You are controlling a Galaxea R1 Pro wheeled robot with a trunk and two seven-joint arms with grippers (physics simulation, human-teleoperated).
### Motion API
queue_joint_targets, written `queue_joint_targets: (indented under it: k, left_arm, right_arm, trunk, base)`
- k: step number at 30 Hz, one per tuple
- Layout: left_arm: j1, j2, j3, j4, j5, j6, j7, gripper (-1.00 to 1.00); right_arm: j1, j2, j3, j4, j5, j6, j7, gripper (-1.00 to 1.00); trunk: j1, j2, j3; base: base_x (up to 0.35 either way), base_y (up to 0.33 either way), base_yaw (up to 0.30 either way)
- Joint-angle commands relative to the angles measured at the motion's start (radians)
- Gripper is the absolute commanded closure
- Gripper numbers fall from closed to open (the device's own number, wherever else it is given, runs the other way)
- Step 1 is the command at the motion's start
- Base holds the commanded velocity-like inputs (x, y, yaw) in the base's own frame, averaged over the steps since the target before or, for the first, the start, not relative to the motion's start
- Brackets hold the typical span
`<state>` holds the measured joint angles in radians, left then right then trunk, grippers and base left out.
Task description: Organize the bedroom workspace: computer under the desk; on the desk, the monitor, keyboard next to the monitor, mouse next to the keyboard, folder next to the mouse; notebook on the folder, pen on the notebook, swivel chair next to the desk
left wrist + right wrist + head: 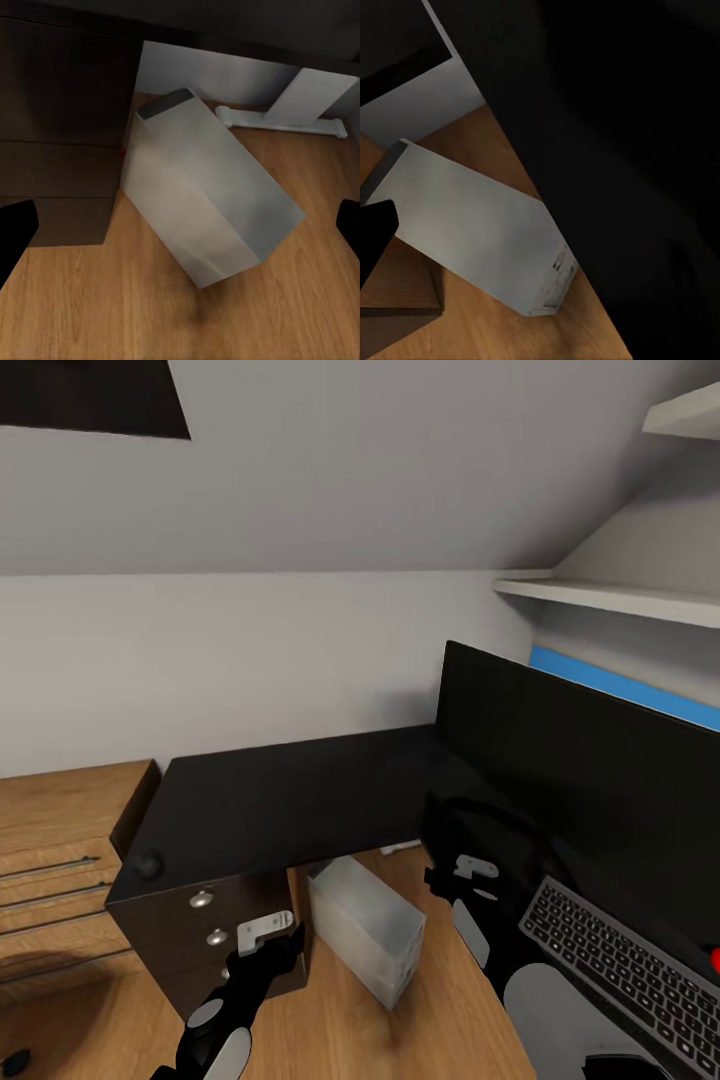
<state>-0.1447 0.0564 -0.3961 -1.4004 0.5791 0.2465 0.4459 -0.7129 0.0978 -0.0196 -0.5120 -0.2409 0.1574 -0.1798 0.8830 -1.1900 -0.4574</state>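
The computer (365,930) is seen on the wooden floor (440,1010), lying half under the surface (290,800), just beside the drawer unit (200,935) with silver knobs; its long axis runs diagonally, from the near open floor back toward the wall under the surface. The left end effector (265,940) is held low in front of the drawer unit, with the computer just to its right and slightly ahead; in the left wrist view the two dark fingertips (16,232) sit wide apart at opposite edges, so it is judged spread and empty, with the computer (206,195) centred between them. The right end effector (470,880) is positioned near the surface edge, with the computer (480,232) below it and to its left; only one dark fingertip is caught in the right wrist view, so its state cannot be told. Both arms are about equally near; the left is better aligned. The monitor (580,780) and keyboard (630,960) are seen on the surface at right. Likely next: the computer is to be pushed along its long axis, further under.
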Motion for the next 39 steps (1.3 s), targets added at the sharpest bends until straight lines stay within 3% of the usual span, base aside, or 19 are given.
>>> queue_joint_targets:
  k: [1, 11, 24, 39]
  left_arm:
    - [-0.001, 0.001, -0.003, -0.002, 0.007, 0.002, 0.008, -1.00]
    - [-0.001, 0.002, -0.003, -0.002, 0.007, 0.002, 0.008, -1.00]
    - [-0.001, 0.005, -0.002, -0.002, 0.007, 0.001, 0.008, -1.00]
    - [-0.001, 0.008, -0.001, -0.002, 0.007, -0.001, 0.008, -1.00]
  right_arm:
    - [0.000, 0.001, -0.002, -0.002, -0.005, 0.005, -0.003, -1.00]
    - [0.001, 0.000, -0.002, 0.003, -0.005, 0.005, -0.003, -1.00]
    - [0.001, 0.000, -0.002, 0.010, -0.006, 0.005, -0.003, -1.00]
    - [0.001, 0.000, -0.002, 0.010, -0.003, 0.005, -0.003, -1.00]
  trunk:
    - [0.004, -0.008, -0.004]
    - [0.042, -0.078, -0.036]
    - [0.042, -0.078, -0.036]
    - [0.042, -0.078, -0.036]
  base:
    - [0.000, 0.000, 0.000]
    - [0.000, 0.000, -0.146]
    - [0.000, 0.000, -0.252]
    - [0.112, 0.000, -0.027]
